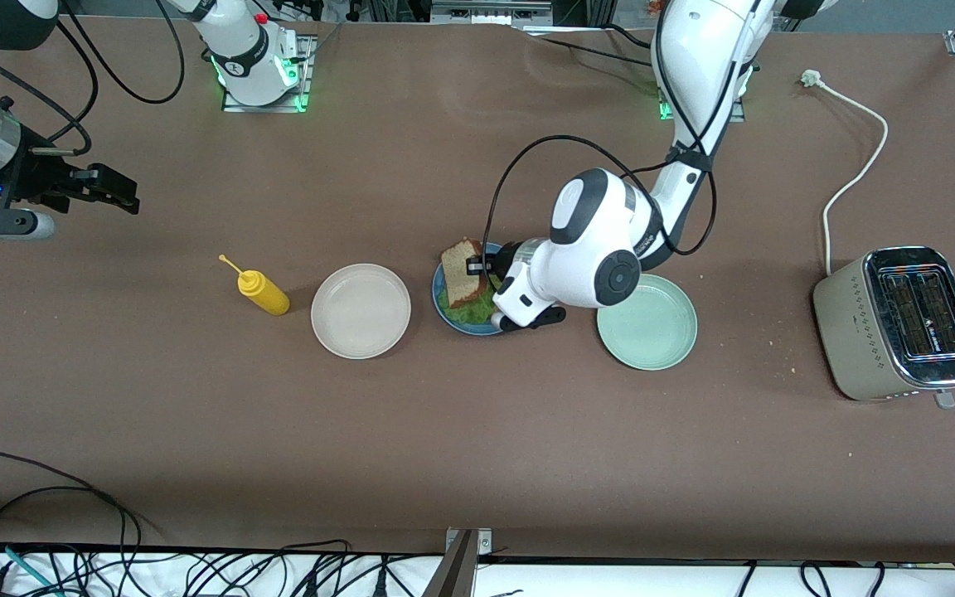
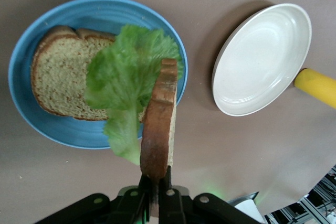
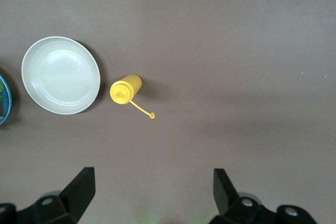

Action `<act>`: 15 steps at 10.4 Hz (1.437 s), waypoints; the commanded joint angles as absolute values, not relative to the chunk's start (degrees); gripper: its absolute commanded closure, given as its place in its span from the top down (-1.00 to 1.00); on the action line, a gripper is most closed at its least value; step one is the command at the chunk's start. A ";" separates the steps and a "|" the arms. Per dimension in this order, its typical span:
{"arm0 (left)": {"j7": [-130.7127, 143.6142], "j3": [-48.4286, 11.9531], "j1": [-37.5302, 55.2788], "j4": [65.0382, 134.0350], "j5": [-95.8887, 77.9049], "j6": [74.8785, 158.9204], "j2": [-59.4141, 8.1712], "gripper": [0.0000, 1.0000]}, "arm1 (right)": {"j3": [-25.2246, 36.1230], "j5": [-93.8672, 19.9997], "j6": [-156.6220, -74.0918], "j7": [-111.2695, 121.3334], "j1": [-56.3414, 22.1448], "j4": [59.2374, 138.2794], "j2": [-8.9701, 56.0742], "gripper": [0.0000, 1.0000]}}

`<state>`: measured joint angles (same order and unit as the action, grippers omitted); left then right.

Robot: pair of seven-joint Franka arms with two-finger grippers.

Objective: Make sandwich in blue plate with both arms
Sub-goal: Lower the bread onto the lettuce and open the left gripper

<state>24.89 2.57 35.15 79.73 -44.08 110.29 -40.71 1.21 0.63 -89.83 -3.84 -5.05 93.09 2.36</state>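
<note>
1. The table [image 1: 477, 464] carried everything: a toaster [image 1: 900, 323] at the left arm's end, a pale mint-green plate [image 1: 652, 327], the blue plate [image 1: 453, 315], a beige plate [image 1: 361, 311] and a yellow squeeze bottle [image 1: 264, 292] in a row toward the right arm's end.

2. The left arm [image 1: 693, 99] reached down over the blue plate, its left gripper [image 2: 156, 184] pinched tight on the crust edge of the top bread slice [image 2: 158, 124], which hung on edge, above the plate's rim.

3. The right arm waited, its right gripper [image 3: 152, 187] hanging with fingers spread wide and empty above bare table toward its own end, near the squeeze bottle.

4. On the blue plate lay the bottom bread slice [image 2: 60, 80], flat, with the lettuce leaf [image 2: 126, 77] draped over it and trailing past the rim onto the table side.

5. Handling, as a judgement: the bread looked light and soft, likely to dent or tear under a hard pinch, so the crust was the sensible place to hold, being firmer than the crumb. Held by one edge, the slice would sag or swing, and would need tipping flat before release.

6. The lettuce looked limp, thin and very light; it would shift or fold at the slightest brush from the descending slice, and its overhanging tail could drag off the plate. If it had to be moved, the thicker central rib seemed the best hold.
</note>
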 commanded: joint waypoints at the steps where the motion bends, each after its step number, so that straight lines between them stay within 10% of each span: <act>1: 25.22 4.66 37.27 79.98 -46.58 112.40 -41.92 -1.00 | 2.20 -0.79 -89.74 0.96 -3.69 90.88 4.66 1.00; 4: 24.26 4.75 33.51 80.07 -46.41 111.98 -42.54 -0.86 | 1.41 -0.18 -90.62 -1.48 -4.39 90.88 4.31 1.00; 6: 24.43 4.75 32.17 80.42 -46.32 111.53 -42.71 -0.27 | 1.49 -0.09 -90.70 -2.81 -4.39 90.88 4.31 1.00; 8: 24.43 4.83 31.12 81.21 -45.62 111.45 -43.15 0.99 | 1.15 1.05 -90.70 -2.64 -5.35 90.79 4.39 1.00; 15: 24.87 6.06 30.07 80.51 -43.34 108.20 -42.55 1.00 | 0.79 6.59 -90.09 -2.64 -8.17 90.79 4.57 1.00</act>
<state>25.41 4.84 30.90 81.20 -44.10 110.75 -43.63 0.79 5.71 -91.11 -2.21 -8.05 92.03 4.05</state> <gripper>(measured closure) 0.000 0.000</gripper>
